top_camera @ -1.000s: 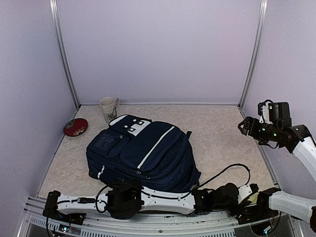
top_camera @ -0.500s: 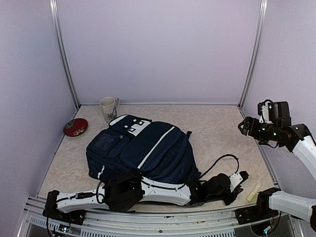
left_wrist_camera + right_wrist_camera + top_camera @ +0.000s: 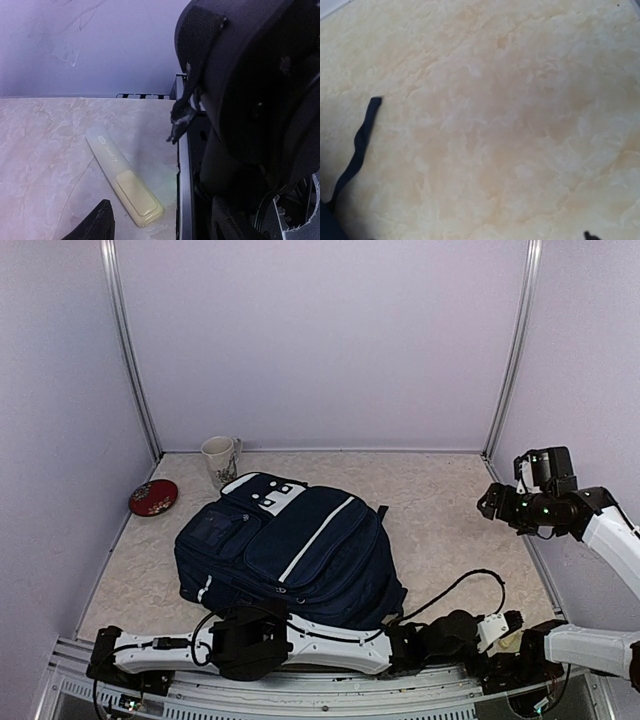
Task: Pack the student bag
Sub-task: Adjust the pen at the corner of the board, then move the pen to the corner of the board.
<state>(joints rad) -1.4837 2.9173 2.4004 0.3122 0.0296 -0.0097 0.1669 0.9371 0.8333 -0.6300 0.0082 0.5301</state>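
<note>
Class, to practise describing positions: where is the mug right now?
In the top view the mug stands far back on the left, just behind the bag and to the right of the red dish.

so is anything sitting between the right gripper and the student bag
Nothing visible does. Only bare table lies between the raised right gripper and the student bag, whose thin black strap trails out on that side.
</note>
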